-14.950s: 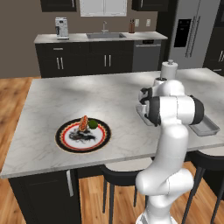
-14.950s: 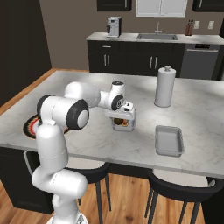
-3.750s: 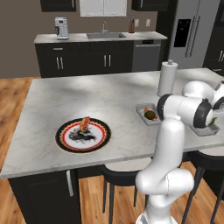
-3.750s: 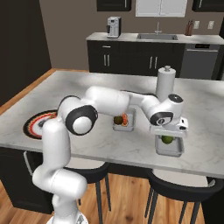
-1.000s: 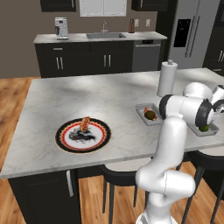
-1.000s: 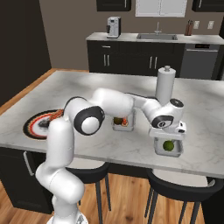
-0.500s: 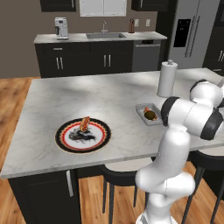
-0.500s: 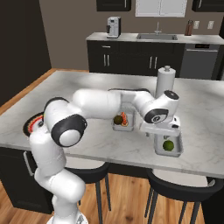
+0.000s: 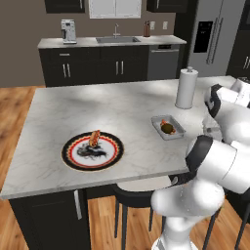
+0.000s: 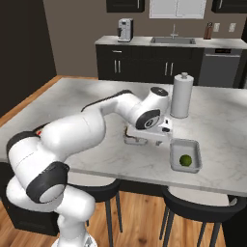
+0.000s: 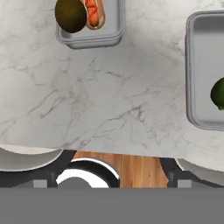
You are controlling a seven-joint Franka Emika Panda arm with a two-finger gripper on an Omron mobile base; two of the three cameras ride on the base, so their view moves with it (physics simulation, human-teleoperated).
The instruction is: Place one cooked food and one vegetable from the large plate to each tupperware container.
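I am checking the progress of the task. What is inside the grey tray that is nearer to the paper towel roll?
In the hand view, this tray holds a dark round vegetable and a hot dog side by side. The frame's top edge cuts off the tray's far part.

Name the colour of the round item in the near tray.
Green, clearest in the right base view.

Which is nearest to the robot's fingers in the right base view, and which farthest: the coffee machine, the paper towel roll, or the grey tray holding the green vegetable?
1. Grey tray with the green vegetable: just right of the hand, by the island's near edge.
2. Paper towel roll: standing behind the hand, farther back on the island.
3. Coffee machine: on the back counter against the far wall.
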